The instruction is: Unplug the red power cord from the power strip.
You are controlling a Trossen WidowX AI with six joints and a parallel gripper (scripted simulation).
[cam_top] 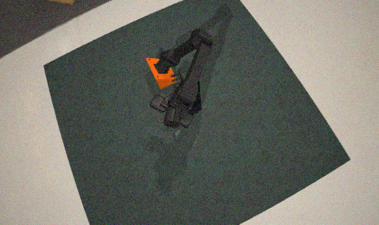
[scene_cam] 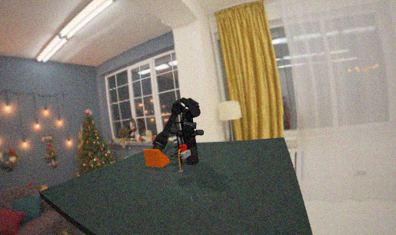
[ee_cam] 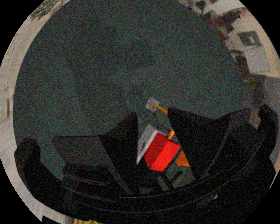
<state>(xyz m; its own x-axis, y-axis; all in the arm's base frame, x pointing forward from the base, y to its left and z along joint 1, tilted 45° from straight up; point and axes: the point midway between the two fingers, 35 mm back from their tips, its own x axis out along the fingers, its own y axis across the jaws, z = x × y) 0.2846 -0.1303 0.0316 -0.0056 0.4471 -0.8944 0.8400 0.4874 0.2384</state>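
Observation:
The red plug [scene_cam: 183,147] [ee_cam: 161,151] sits against a small grey block that looks like the power strip [scene_cam: 185,154] [ee_cam: 147,138]; whether it is fully seated cannot be told. An orange cord [scene_cam: 180,161] [ee_cam: 163,109] runs from beside the plug down to a small grey piece [ee_cam: 152,104] on the table. My gripper [ee_cam: 152,114] is partly open above them. Its two black fingers stand apart, and the wrist view shows the red plug beyond and between them, not gripped. In the top view the hand hides the plug and strip.
The arm's orange base plate [cam_top: 165,81] [scene_cam: 154,158] [ee_cam: 182,159] stands close to the strip. A dark upright block [scene_cam: 192,155] stands right beside the plug. The dark green table top [cam_top: 268,110] [scene_cam: 257,184] lies beneath everything.

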